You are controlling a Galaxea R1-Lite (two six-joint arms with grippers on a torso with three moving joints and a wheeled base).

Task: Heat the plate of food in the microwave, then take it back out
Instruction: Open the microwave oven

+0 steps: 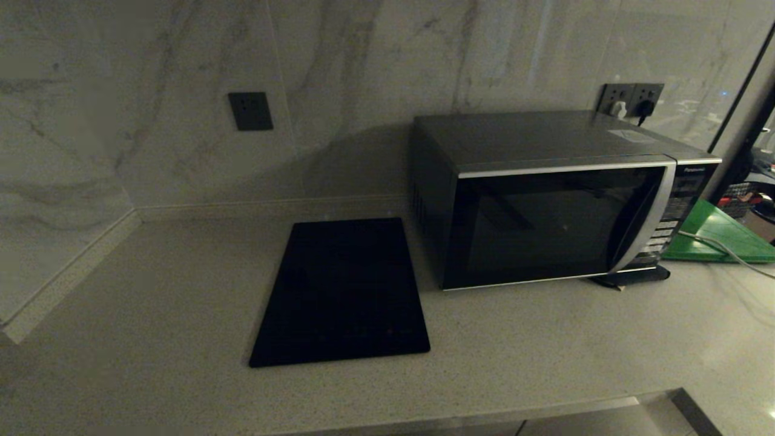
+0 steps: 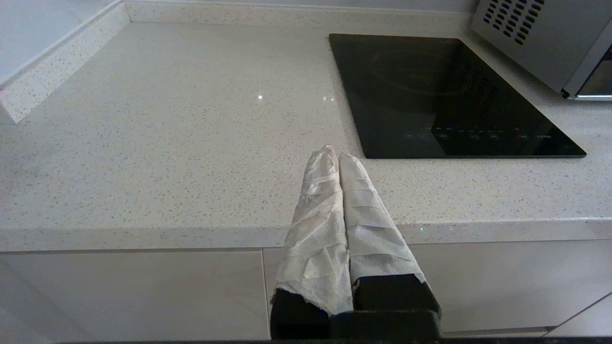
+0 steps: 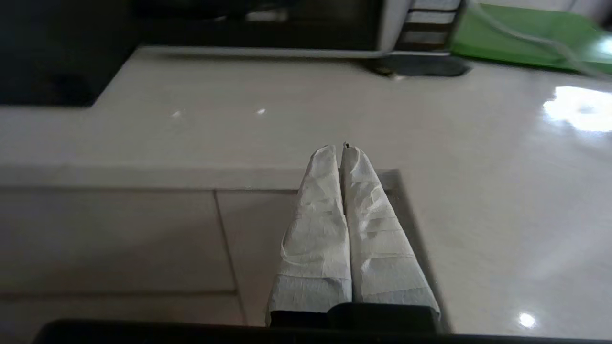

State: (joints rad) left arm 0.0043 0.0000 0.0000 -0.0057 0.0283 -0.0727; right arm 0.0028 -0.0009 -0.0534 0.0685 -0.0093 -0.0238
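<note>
1. Microwave (image 1: 563,200) sits at the back right of the surface (image 1: 151,290), door shut, dark glass facing you. Its curved silver handle strip (image 1: 651,218) runs top to bottom at the door's right edge, next to the button panel (image 1: 681,200).
2. Plate of food: not visible in any view. It may be behind the dark glass, but you can't tell.
3. Right end effector (image 3: 343,149) hangs low at the surface's front edge, cloth-wrapped fingers (image 3: 320,215) pressed together, holding nothing. The microwave front lies ahead of it and the handle side ahead toward the green board (image 3: 521,36).
4. Left end effector (image 2: 337,156) also sits at the front edge, fingers pressed together and empty. It faces the black mat (image 2: 444,95); the microwave's vented side lies beyond that.
5. Judgement: the right arm is nearer the handle, so use it for the door. The strip's long axis is upright, so come at it from the front.
6. Count: 1 microwave, 1 black mat, 1 green board, 2 end effectors, 0 plates seen.
</note>
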